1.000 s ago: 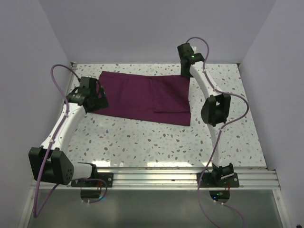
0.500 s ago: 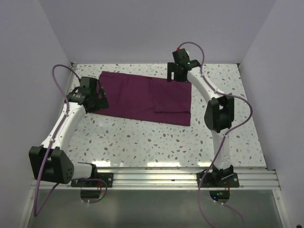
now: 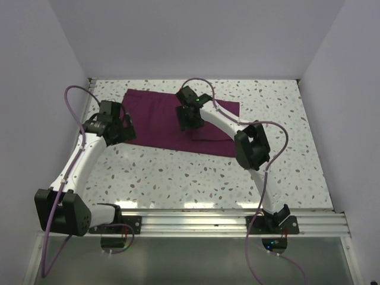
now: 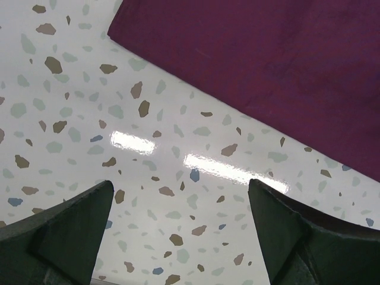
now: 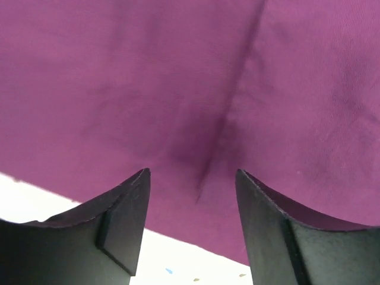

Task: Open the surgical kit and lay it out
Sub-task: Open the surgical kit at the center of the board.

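Purple cloth [image 3: 157, 119] lies flat along the far part of the speckled counter [image 3: 196, 172], a long rectangle running from left of centre to right of centre. On its right part a smaller folded layer [image 3: 212, 134] sits on top, its edges showing as darker lines. The wrap is partly unfolded and only its outer fabric shows.

At the near left corner of the cloth hangs the left claw [image 3: 122, 127], over bare counter just beside the fabric's edge. Its wrist view shows the fingers spread wide with nothing between them but speckled surface and two glints of light. The cloth's edge runs on a slant across the upper right of that view.

From the other side, the right arm reaches across so that the right claw [image 3: 189, 119] hangs over the middle of the cloth. In its wrist view the fingers stand parted and grasp nothing. A dark crease [image 5: 228, 113] in the fabric runs down between them toward the cloth's near edge. Whether the tips touch the cloth cannot be told.
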Robot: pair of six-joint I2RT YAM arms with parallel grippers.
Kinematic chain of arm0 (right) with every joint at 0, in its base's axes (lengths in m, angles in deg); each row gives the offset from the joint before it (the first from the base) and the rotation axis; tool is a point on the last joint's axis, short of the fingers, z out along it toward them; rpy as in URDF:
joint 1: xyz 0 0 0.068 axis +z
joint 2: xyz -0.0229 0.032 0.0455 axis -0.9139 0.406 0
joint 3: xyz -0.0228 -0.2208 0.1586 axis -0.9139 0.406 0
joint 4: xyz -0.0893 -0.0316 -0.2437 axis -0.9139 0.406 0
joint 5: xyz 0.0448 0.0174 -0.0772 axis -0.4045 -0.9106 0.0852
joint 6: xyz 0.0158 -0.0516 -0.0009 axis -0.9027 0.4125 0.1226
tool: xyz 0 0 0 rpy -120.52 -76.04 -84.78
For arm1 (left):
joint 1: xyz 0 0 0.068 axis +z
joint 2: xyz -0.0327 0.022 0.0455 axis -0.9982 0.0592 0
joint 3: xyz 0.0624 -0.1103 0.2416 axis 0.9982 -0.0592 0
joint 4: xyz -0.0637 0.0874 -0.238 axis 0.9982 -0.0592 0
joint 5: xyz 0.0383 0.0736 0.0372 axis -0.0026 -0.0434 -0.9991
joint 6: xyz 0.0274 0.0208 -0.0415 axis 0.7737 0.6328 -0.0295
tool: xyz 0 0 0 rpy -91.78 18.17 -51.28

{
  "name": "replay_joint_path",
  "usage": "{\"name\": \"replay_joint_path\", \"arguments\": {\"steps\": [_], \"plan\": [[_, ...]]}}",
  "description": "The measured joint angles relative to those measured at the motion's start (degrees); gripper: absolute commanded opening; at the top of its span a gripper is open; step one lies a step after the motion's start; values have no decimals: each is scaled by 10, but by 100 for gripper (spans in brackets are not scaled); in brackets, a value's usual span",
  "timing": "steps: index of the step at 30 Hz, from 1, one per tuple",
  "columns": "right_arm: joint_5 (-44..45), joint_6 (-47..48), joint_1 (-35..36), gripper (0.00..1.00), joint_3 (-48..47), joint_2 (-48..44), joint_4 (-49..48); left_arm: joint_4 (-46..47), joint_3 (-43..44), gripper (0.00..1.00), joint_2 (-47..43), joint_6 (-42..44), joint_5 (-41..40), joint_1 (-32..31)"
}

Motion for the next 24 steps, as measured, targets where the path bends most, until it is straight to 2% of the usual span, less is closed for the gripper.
{"name": "replay_joint_path", "arguments": {"steps": [6, 9, 12, 13, 15, 20, 24], "plan": [[30, -5, -7, 47, -23, 46, 57, 1, -13, 100, -18, 0, -1, 0], [36, -6, -9, 34, -24, 51, 72, 1, -20, 100, -21, 0, -1, 0], [42, -6, -8, 17, -24, 52, 79, 1, -24, 100, -21, 0, -1, 0], [44, -6, -7, 8, -24, 52, 81, 1, -24, 100, -21, 0, -1, 0], [46, -6, -7, 0, -24, 52, 84, 3, -24, 100, -21, 0, -1, 0], [55, -4, -7, 0, -31, 52, 101, 6, -24, 100, -21, 0, -1, 0], [78, 10, -7, 0, -95, 52, 149, 7, -24, 100, -21, 0, -1, 0]]}}
